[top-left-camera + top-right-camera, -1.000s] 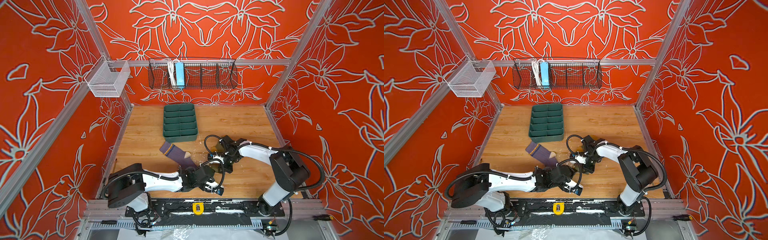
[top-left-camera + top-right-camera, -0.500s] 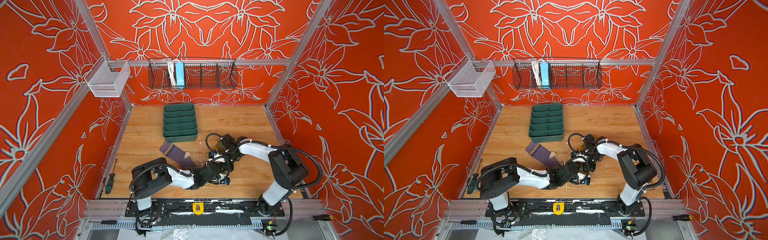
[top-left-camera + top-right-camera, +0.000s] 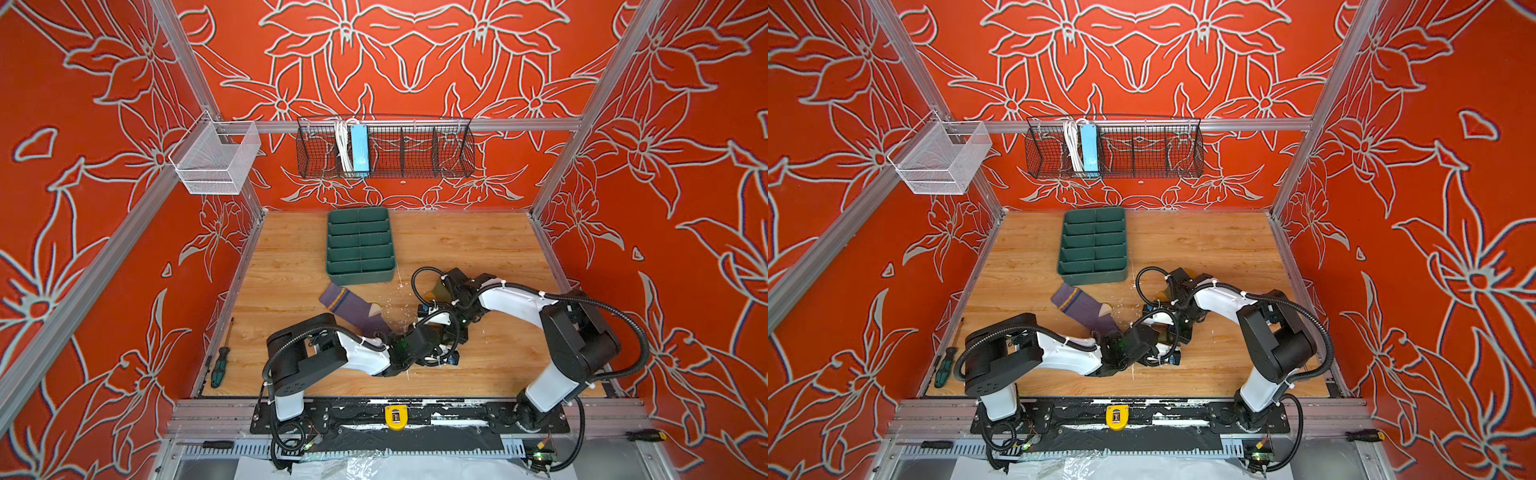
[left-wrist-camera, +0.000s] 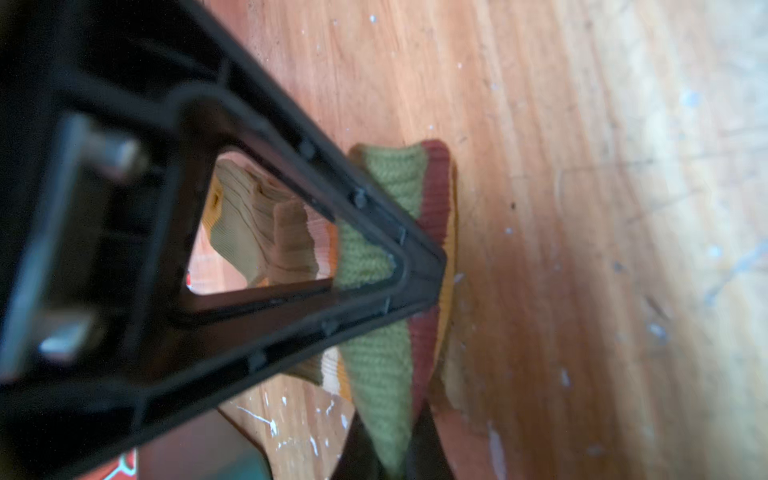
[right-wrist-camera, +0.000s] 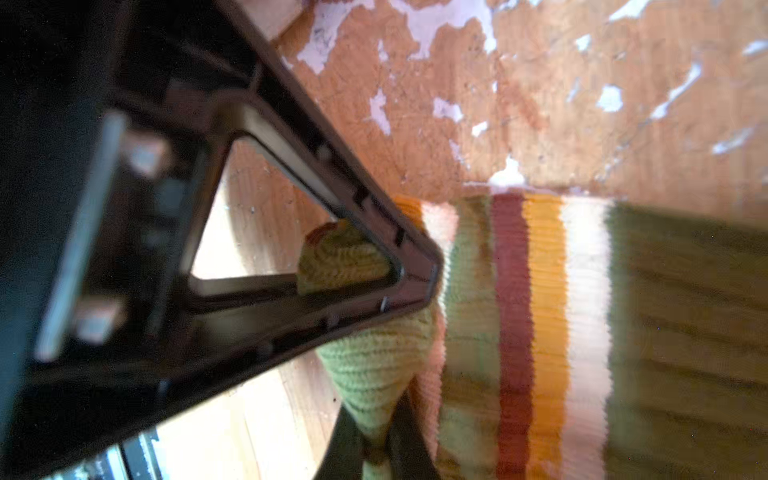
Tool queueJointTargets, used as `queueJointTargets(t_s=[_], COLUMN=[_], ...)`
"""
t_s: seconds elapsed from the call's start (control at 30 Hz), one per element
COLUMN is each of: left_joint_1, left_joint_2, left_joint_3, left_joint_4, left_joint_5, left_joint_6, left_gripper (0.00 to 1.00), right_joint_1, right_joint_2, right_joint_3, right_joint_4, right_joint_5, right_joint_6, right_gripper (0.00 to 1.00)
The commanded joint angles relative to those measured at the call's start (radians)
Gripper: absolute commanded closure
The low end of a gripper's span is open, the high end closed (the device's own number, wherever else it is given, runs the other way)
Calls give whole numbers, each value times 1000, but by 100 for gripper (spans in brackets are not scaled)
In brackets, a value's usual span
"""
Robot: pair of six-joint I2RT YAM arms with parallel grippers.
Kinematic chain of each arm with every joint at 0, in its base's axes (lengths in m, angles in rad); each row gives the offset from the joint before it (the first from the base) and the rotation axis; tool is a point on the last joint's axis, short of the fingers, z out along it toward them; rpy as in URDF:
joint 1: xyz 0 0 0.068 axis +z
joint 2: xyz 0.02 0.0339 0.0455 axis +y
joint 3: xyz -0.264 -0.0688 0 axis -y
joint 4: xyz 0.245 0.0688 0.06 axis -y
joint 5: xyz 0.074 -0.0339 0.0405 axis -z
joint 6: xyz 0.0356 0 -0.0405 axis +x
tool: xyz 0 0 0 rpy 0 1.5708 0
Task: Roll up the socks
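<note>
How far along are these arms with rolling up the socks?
Nothing looks finished. The purple fabric sock with the yellow stripe lies flat and unrolled on the wooden table. In hand: the left pincer and right pincer are both shut on the olive-green striped sock, bunched between them. Still to do: rolling it, then the purple one.

Flat sock (image 3: 349,307) just before the tray (image 3: 360,277), bunched sock (image 4: 376,357) to its right, screwdriver (image 3: 219,365) far left.
</note>
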Motion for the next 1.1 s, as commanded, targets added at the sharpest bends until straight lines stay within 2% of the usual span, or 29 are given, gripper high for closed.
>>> queueJointTargets(t_s=[0.0, 0.03, 0.07, 0.1, 0.13, 0.3, 0.47, 0.53, 0.7, 0.87, 0.9, 0.97, 1.03, 1.07], left_joint_1=[2, 2, 2, 3, 5, 16, 20, 27, 73, 139, 155, 181, 210, 222], left_joint_2=[-28, -38, -47, -55, -61, -57, -43, -40, -7, 126, 167, 249, 340, 373], left_joint_3=[35, 39, 41, 47, 55, 73, 78, 100, 253, 503, 562, 667, 779, 812], left_joint_4=[-129, -164, -186, -224, -260, -339, -366, -406, -664, -974, -1038, -1142, -1239, -1265], left_joint_5=[59, 76, 90, 113, 130, 174, 176, 196, 386, 582, 620, 688, 761, 797], left_joint_6=[-53, -60, -64, -72, -77, -116, -129, -143, -213, -298, -317, -372, -428, -449], left_gripper=[100, 100, 100, 100, 100, 100, 100, 100, 100, 100, 100, 100, 100, 100], right_joint_1=[2, 1, 2, 1, 1, -11, -113, -158, -233, -291, -296, -299, -298, -297], right_joint_2=[-51, -72, -91, -118, -147, -314, -532, -596, -653, -703, -716, -743, -775, -788], right_joint_3=[-26, -33, -41, -56, -73, -167, -241, -265, -254, -134, -111, -64, -43, -42], right_joint_4=[24, 37, 46, 53, 59, 116, 246, 360, 656, 717, 697, 615, 539, 518], right_joint_5=[50, 65, 76, 88, 106, 223, 319, 393, 719, 892, 890, 800, 592, 525], right_joint_6=[23, 36, 43, 46, 42, -1, -41, -16, 160, 401, 448, 501, 468, 453], right_gripper=[100, 86, 65, 36, 26, 24, 23, 18, 5, 2, 2, 2, 2, 2])
